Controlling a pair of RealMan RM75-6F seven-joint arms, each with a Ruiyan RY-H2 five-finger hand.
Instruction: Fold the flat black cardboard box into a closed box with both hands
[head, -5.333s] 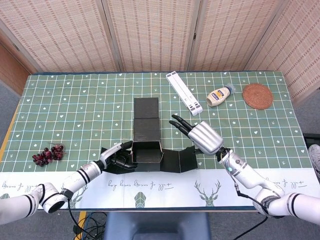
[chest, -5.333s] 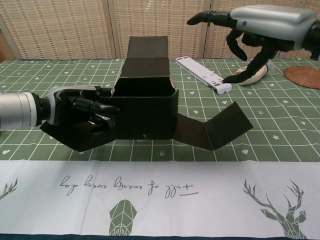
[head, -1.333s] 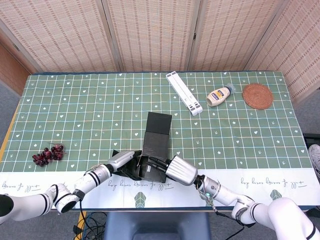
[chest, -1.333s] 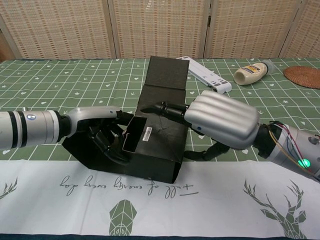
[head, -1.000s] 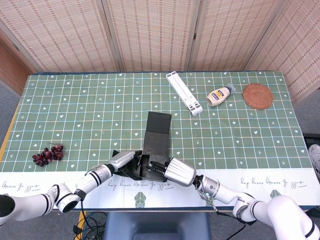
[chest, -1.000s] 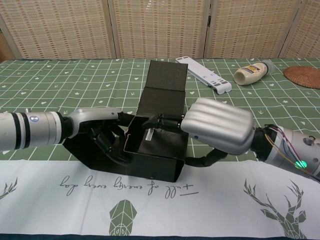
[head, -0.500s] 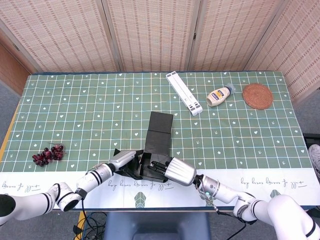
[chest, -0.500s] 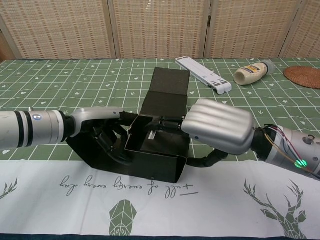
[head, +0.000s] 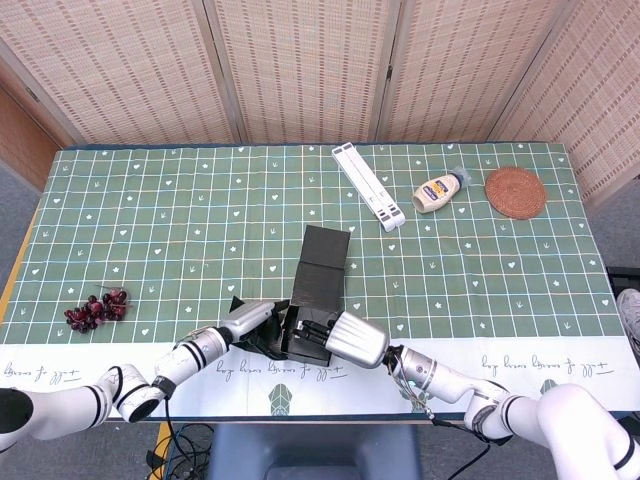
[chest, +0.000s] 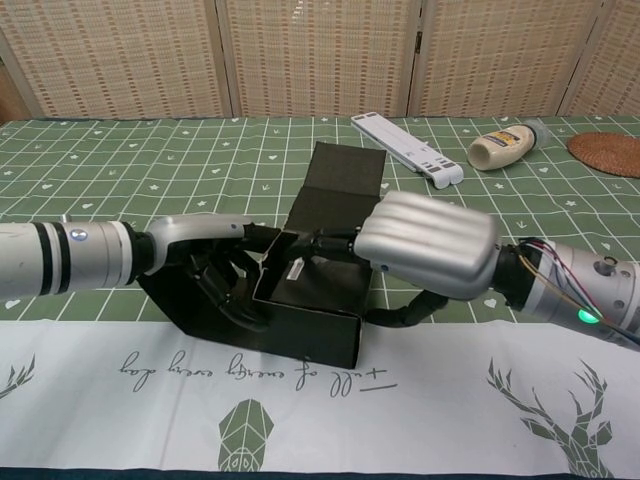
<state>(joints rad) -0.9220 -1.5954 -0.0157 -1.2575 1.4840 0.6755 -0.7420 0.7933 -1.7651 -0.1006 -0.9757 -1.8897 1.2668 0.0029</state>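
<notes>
Box (chest: 318, 300) sits half-folded between both hands: left hand (chest: 215, 262) grips its left wall, right hand (chest: 425, 245) grips its right wall.

We cannot see the right robot hand (chest: 428, 243) fingertips, which reach inside the black box (chest: 310, 315). The box's left wall covers part of the left robot hand (chest: 215, 270), so its grip is unclear.

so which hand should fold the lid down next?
Probably the right hand: its fingers already reach over the black box's open top beside the lid flap. The left hand braces the box's left wall.
</notes>
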